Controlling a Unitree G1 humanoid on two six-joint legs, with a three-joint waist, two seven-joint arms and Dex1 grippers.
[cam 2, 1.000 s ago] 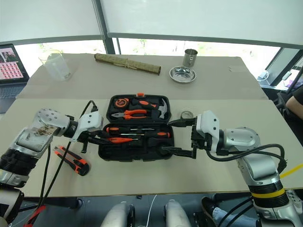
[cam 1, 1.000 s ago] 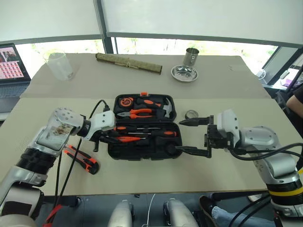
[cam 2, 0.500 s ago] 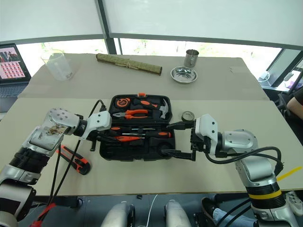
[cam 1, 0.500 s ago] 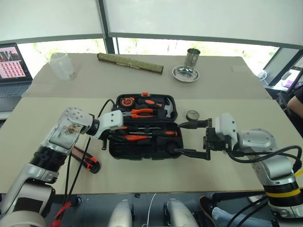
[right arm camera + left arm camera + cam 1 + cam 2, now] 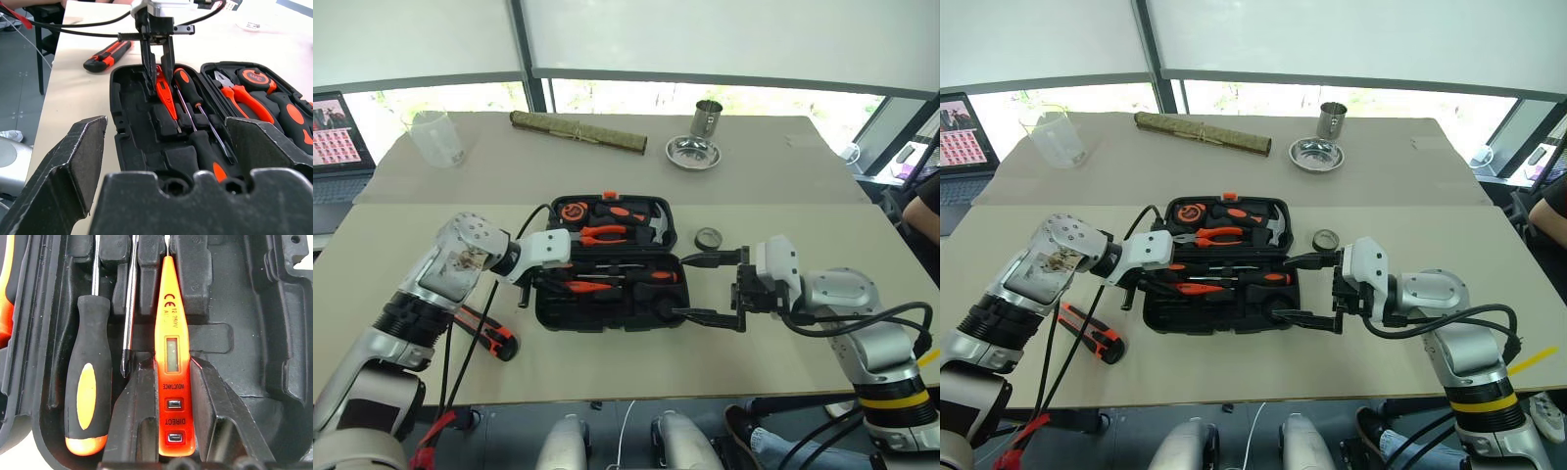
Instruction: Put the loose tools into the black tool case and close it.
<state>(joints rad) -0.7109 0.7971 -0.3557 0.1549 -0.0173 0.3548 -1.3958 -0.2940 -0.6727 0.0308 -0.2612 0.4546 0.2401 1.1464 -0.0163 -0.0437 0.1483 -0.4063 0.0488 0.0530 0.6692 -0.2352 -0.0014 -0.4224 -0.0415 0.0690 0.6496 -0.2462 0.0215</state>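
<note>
Head views: black tool case (image 5: 607,266) lying open at the middle of the surface (image 5: 783,245), lid half on the far side holding pliers (image 5: 599,234) and hammer (image 5: 650,225). Left end effector (image 5: 540,284) reaching into the near half from the left; right end effector (image 5: 710,287) spread wide, poised at the case's right edge, holding nothing. Utility knife (image 5: 492,334) still out on the surface, left of the case. Small tape roll (image 5: 709,237) also out, just beyond the right end effector.

Left wrist view: slim orange voltage tester (image 5: 171,362) resting in a moulded slot, flanked closely by the two black fingers (image 5: 132,416); fingers slightly parted, contact too close to call. One long screwdriver (image 5: 88,387) seated alongside it.

Right wrist view: second long screwdriver (image 5: 205,147) also seated in the near half.

Judged progress: three tools stowed; knife and tape roll left to load, then lid to shut.
</note>
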